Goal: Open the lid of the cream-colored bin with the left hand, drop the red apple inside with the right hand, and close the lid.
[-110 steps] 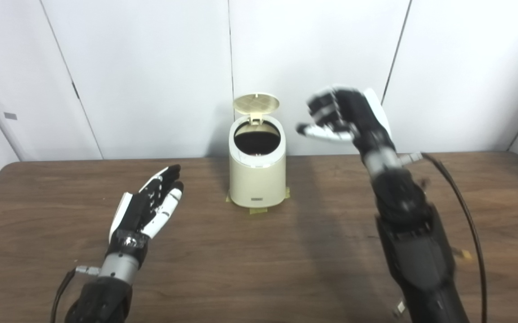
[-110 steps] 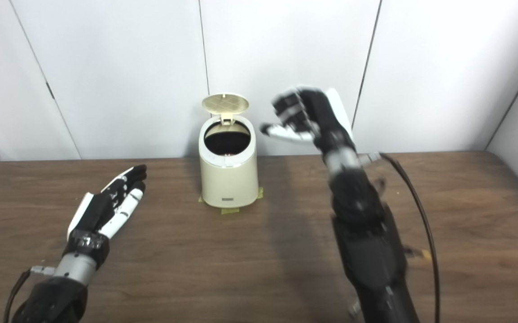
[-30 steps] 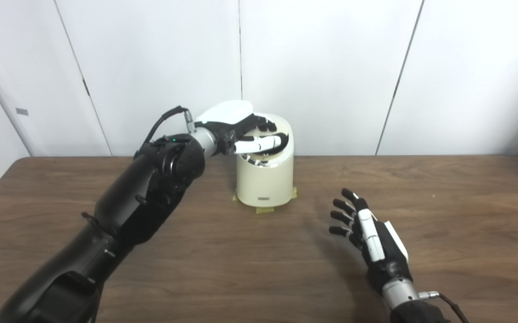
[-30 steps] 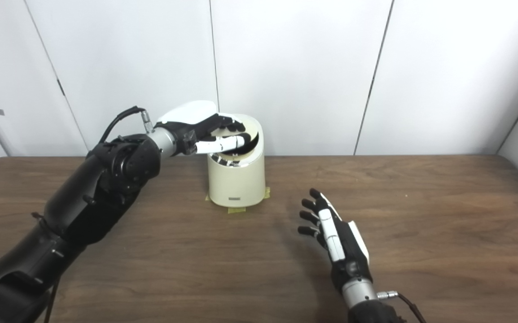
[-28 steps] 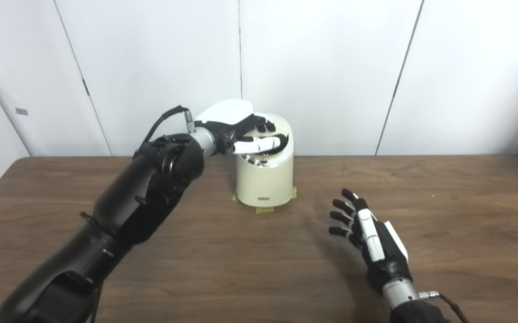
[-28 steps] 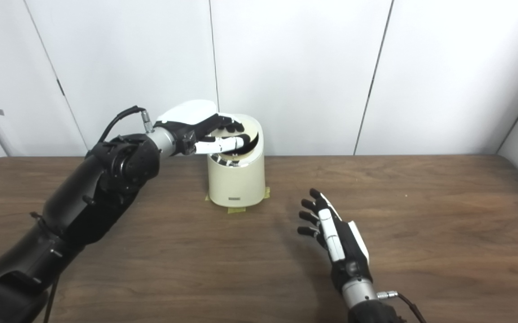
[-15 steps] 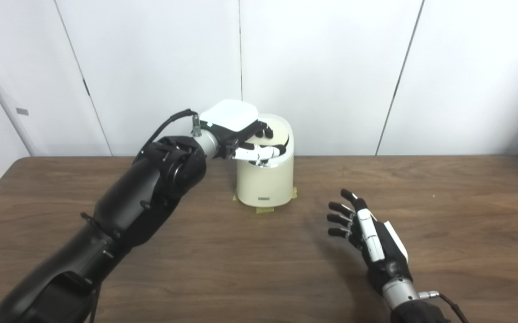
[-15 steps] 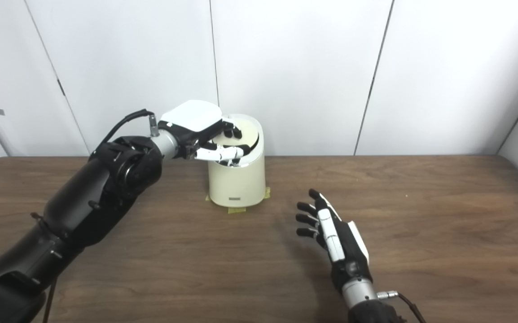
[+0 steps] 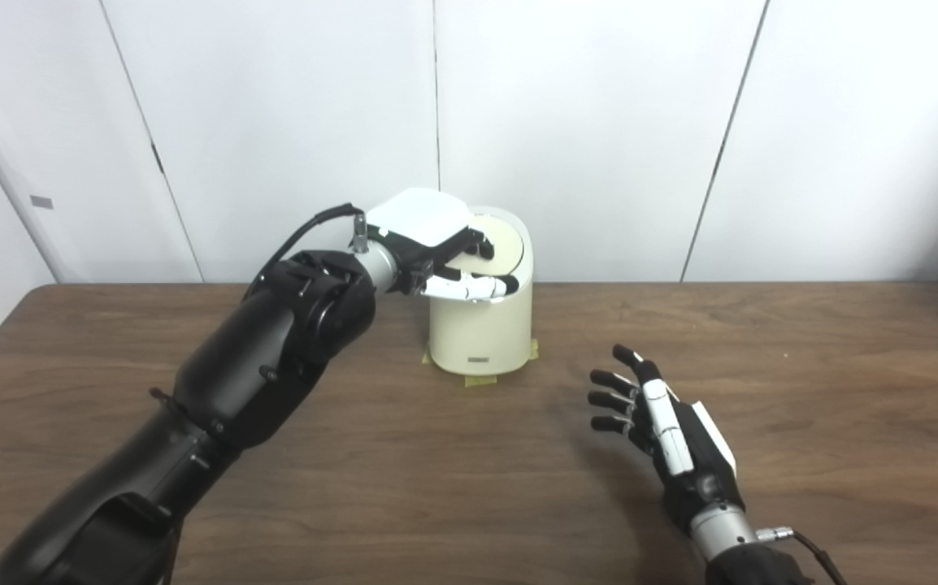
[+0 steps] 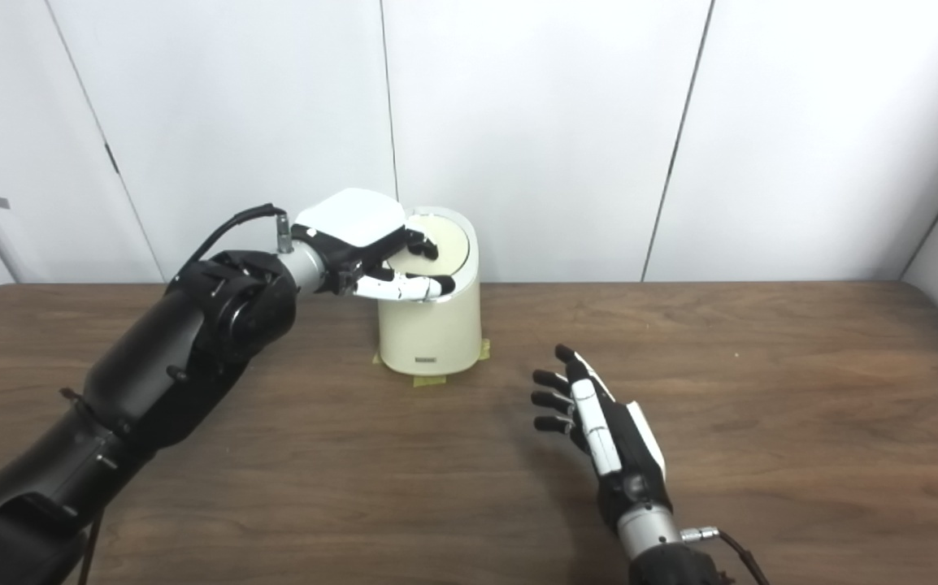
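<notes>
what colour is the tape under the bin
Yellowish-tan tape under the cream-colored bin, clearest in the left eye view.

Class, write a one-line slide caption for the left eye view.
Left hand presses the round lid down onto the cream-colored bin; right hand waits open.

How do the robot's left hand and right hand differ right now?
The left hand is raised at the cream bin, fingers on its lid; the right hand is low over the table, touching nothing. The left is palm down, the right edge-on. Both hold nothing, but only the right has spread fingers.
</notes>
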You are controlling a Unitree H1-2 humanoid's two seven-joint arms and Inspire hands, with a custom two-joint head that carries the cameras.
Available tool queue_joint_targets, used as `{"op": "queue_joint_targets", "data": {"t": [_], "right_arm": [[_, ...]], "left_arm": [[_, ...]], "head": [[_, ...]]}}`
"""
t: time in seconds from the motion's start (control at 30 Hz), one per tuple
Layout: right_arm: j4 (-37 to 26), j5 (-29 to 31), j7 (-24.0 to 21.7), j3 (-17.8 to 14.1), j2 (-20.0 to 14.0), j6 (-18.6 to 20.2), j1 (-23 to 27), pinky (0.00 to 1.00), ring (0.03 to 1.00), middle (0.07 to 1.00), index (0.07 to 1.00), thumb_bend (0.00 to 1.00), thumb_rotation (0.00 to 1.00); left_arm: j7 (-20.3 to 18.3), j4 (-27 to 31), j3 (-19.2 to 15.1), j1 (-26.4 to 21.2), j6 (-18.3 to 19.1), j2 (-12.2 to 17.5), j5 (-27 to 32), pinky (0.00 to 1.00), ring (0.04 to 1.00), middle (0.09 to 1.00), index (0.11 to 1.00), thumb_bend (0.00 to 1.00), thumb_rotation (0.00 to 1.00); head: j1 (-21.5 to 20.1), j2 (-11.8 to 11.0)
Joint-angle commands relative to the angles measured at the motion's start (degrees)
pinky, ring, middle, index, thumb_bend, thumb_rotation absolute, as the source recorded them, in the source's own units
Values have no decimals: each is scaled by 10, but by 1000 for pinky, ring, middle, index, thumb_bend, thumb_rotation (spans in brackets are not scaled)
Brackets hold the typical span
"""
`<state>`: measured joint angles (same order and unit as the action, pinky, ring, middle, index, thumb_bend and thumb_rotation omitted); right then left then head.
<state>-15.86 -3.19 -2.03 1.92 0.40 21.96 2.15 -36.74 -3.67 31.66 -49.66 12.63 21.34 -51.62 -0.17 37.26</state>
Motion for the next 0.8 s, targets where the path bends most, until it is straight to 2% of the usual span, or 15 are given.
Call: {"op": "queue_joint_targets", "data": {"t": [0.0, 0.23, 0.47, 0.63, 0.77], "right_arm": [[-26, 1, -1, 2, -2, -10, 20, 683, 782, 813, 915, 511, 1000], [-31, 2, 1, 0, -2, -5, 21, 678, 776, 811, 909, 519, 1000], [-35, 9, 1, -3, 0, -1, 22, 671, 779, 809, 906, 527, 1000], [-37, 4, 0, 0, -4, 2, 22, 672, 781, 812, 913, 523, 1000], [-37, 4, 0, 1, -5, 2, 22, 672, 780, 812, 911, 519, 1000]], "left_arm": [[-11, 2, 4, -9, -3, 0, -11, 767, 832, 827, 822, 631, 1000], [-17, -1, 19, -3, -15, -7, -32, 763, 831, 824, 818, 620, 1000], [-18, -14, 27, -1, -43, -8, -47, 724, 805, 809, 801, 594, 1000], [-30, -8, 21, 3, -43, -8, -50, 733, 819, 818, 804, 602, 1000], [-25, 0, 8, 5, -40, -7, -43, 731, 811, 810, 803, 600, 1000]], "head": [[-1, 2], [-2, 6], [-4, 10], [-4, 11], [-7, 11]]}}
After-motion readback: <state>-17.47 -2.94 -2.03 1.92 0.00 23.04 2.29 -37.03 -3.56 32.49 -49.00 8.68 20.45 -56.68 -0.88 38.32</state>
